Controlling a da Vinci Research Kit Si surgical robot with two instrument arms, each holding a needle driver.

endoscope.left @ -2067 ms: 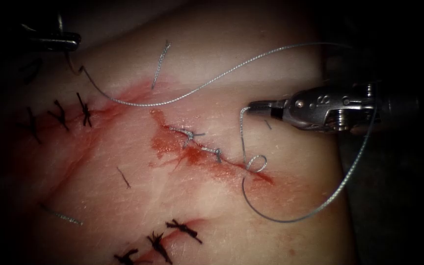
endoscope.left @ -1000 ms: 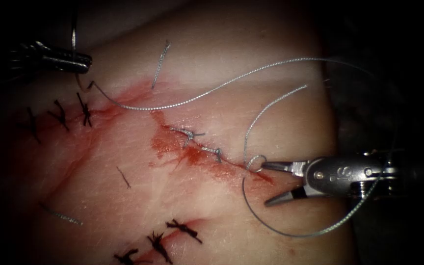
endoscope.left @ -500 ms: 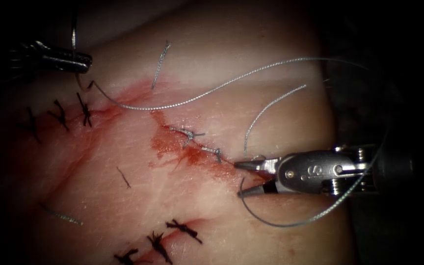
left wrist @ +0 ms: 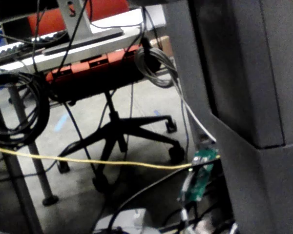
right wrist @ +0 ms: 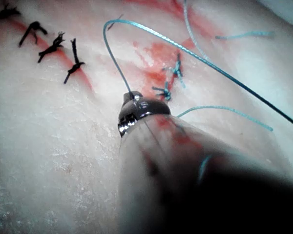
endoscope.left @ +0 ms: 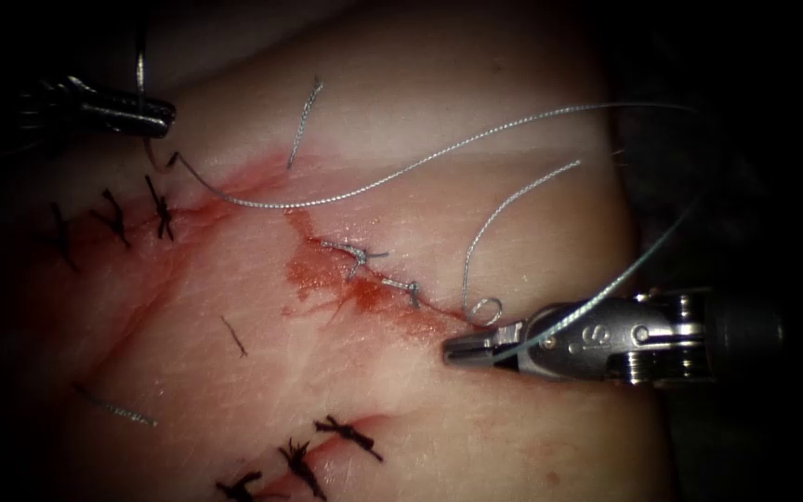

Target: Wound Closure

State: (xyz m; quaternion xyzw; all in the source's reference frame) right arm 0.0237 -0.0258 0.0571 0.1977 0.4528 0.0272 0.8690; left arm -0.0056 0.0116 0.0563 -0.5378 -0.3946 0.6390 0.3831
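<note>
The cut point(endoscope.left: 392, 284) runs slantwise across the tissue point(endoscope.left: 262, 353), with two grey knots point(endoscope.left: 362, 253) on it and red fluid around it. At the upper left, well left of the cut, my left tool point(endoscope.left: 167, 118) is shut on the curved needle point(endoscope.left: 139, 72) near mid-curve; the needle is clear of the tissue. Its thread point(endoscope.left: 346, 195) sweeps right across the tissue. My right tool point(endoscope.left: 453, 351) lies at the cut's right end, shut on the thread, which runs in a loose arc up to the right. A small loop point(endoscope.left: 485, 310) sits beside it. The right wrist view shows the thread point(right wrist: 118, 63) arching away from my right tool's tip.
Older rows of black stitches lie at the left point(endoscope.left: 113, 218) and at the lower middle point(endoscope.left: 304, 455). Cut ends of thread rest on the tissue at the top point(endoscope.left: 304, 116) and lower left point(endoscope.left: 113, 409). The tissue's edge falls off into dark at the right.
My right tool let go of the thread's free end, dropped to the cut's right end, opened there, then shut on the thread. The slack bow below it has lifted and now arcs loosely over the tool. The left tool shifted slightly right.
</note>
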